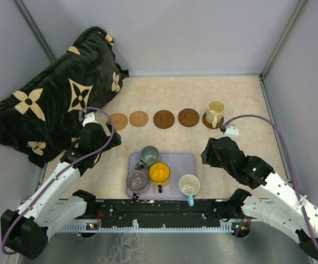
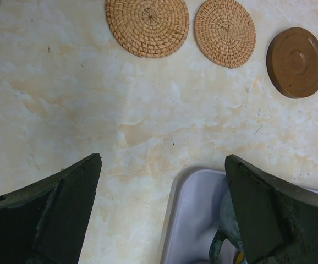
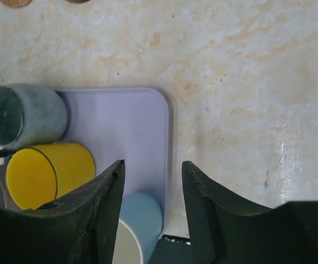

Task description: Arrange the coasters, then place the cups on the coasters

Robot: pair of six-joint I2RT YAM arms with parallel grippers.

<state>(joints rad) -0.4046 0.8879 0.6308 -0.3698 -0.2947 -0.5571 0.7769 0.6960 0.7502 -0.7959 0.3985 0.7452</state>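
Five coasters lie in a row across the table: two woven tan ones [image 1: 118, 121] [image 1: 138, 118] at the left, then dark brown discs [image 1: 163, 119] [image 1: 188, 117]. The cream cup [image 1: 215, 111] stands on the rightmost coaster [image 1: 207, 121]. Grey-green [image 1: 149, 155], yellow [image 1: 159, 173], mauve [image 1: 137, 180] and pale blue [image 1: 189, 185] cups sit on the lavender tray [image 1: 175, 162]. My left gripper [image 2: 162, 159] hangs open over bare table by the tray's corner [image 2: 197, 214], below the woven coasters [image 2: 147, 25]. My right gripper [image 3: 151, 165] is open and empty above the tray's right edge [image 3: 148, 126], beside the pale blue cup [image 3: 142, 220].
A black cushion with cream flower patterns [image 1: 54, 99] fills the back left corner. Grey walls enclose the table on three sides. A black rail [image 1: 159, 212] runs along the near edge between the arm bases.
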